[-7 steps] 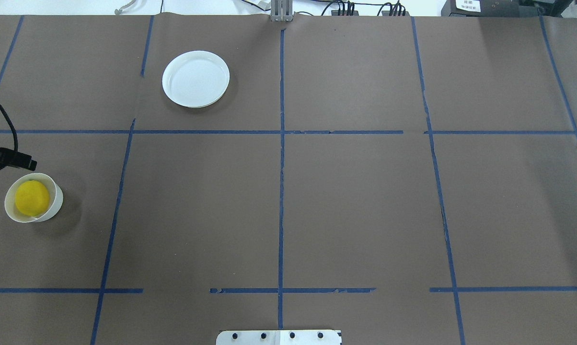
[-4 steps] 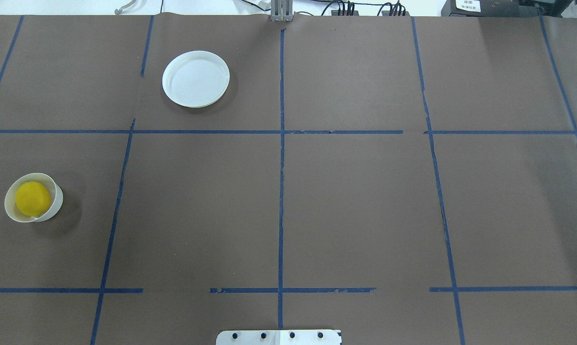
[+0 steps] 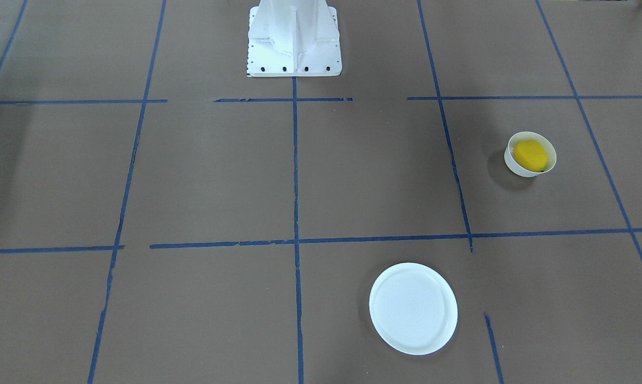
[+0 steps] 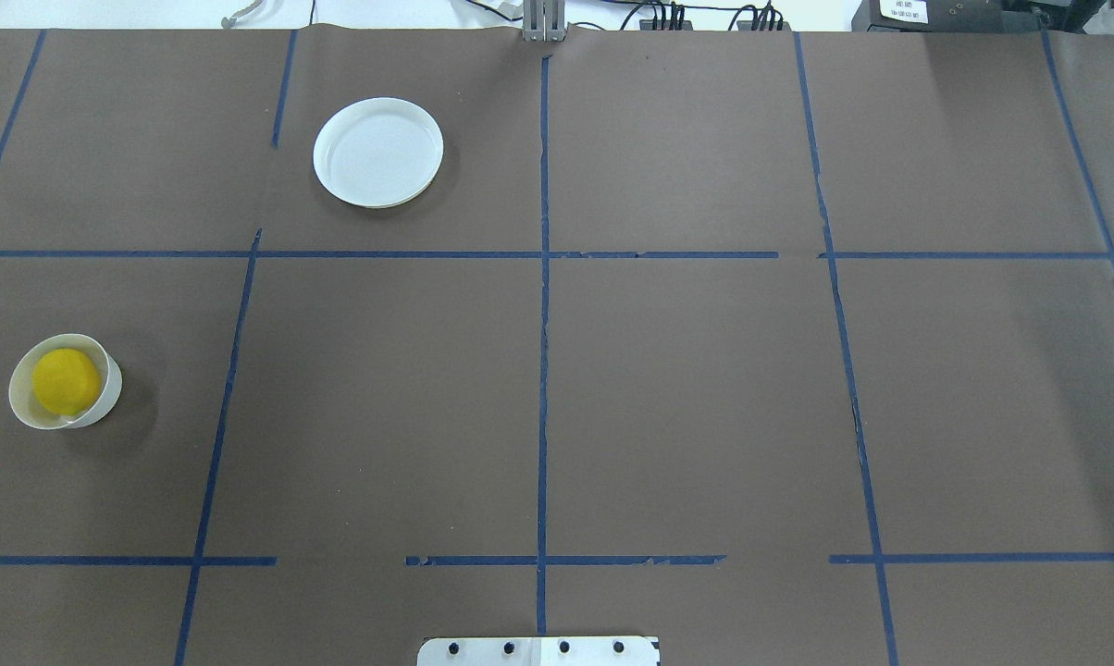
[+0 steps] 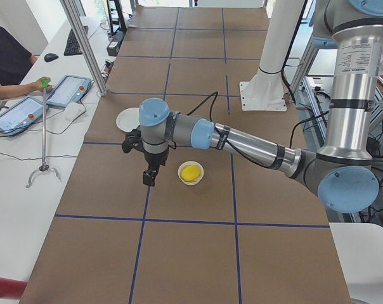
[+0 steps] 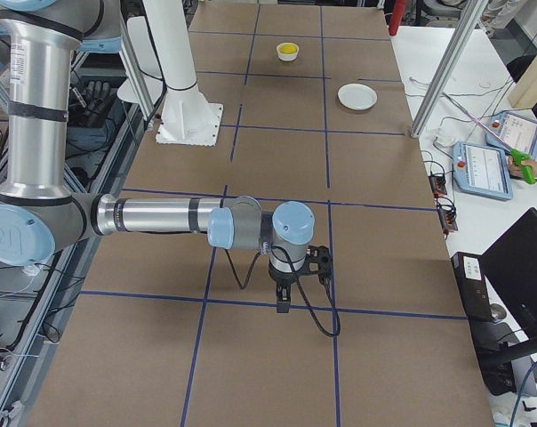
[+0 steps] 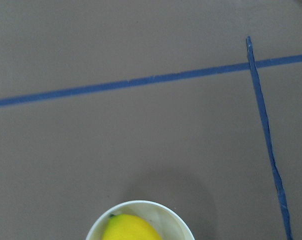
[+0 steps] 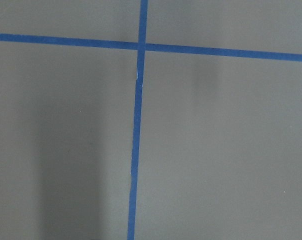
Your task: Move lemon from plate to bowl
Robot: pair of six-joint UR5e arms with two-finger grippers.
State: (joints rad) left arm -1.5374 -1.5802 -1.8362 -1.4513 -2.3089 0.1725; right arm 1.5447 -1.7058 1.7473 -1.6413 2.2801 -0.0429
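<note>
The lemon [image 4: 67, 381] lies in the bowl [image 4: 113, 384], on its side, and fills most of it; its long way runs flat across the bowl; its small green tip points away from the robot's white stand [image 3: 294, 42]. The left hand [image 5: 151, 176] hangs pointing down, just beside the bowl, on the side away from the stand; it is wide open. The plate [image 4: 377, 153] sits well apart, farther out past that hand. The right hand [image 6: 284, 302] points down at the other end of the brown worktop [image 4: 686, 398], far from the bowl; it is wide open too. Blue tape lines [image 4: 543, 324] cross the worktop; two tablets [image 5: 36, 101] lie on a side desk. The labels on the arms are too small to read.
</note>
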